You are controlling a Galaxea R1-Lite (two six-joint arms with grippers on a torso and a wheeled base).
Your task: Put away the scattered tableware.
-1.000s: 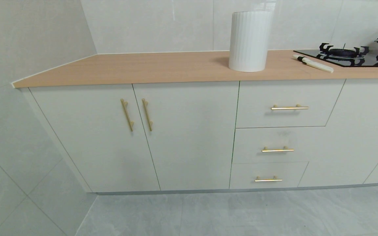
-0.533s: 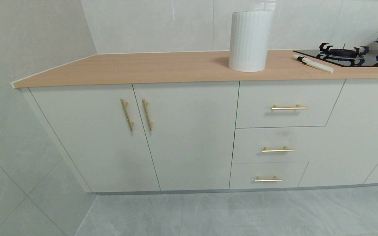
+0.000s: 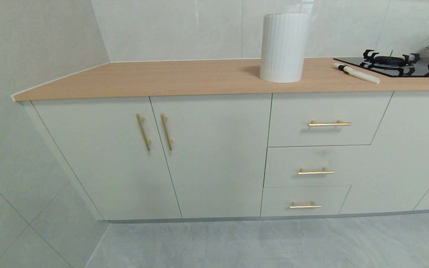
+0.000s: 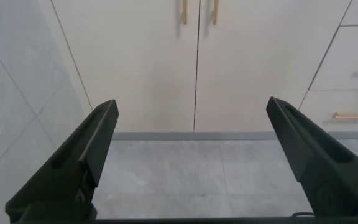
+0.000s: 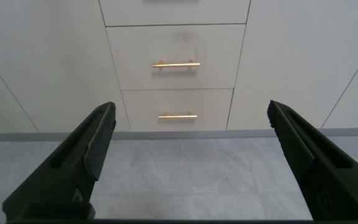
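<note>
The left gripper [image 4: 191, 109] has its black jaws spread wide, with nothing between them and touching nothing. It hangs low over the grey tiled floor [image 4: 191, 174], facing the cream double cabinet doors [image 4: 166, 62]. The right gripper [image 5: 191, 109] also has its jaws spread wide and empty, facing the cream drawers with gold bar handles [image 5: 176, 62], which are to the right of the doors.

The pale cream knife [image 3: 356, 72] lies flat on the light-brown wooden tabletop [image 3: 162, 76], far to the right. It is just beside the near left corner of the black gas hob [image 3: 393, 63] and well apart from both sets of jaws, above and beyond them. To its left, the white ribbed cylindrical holder [image 3: 283, 47] stands upright on the tabletop, near the knife but not touching it.
</note>
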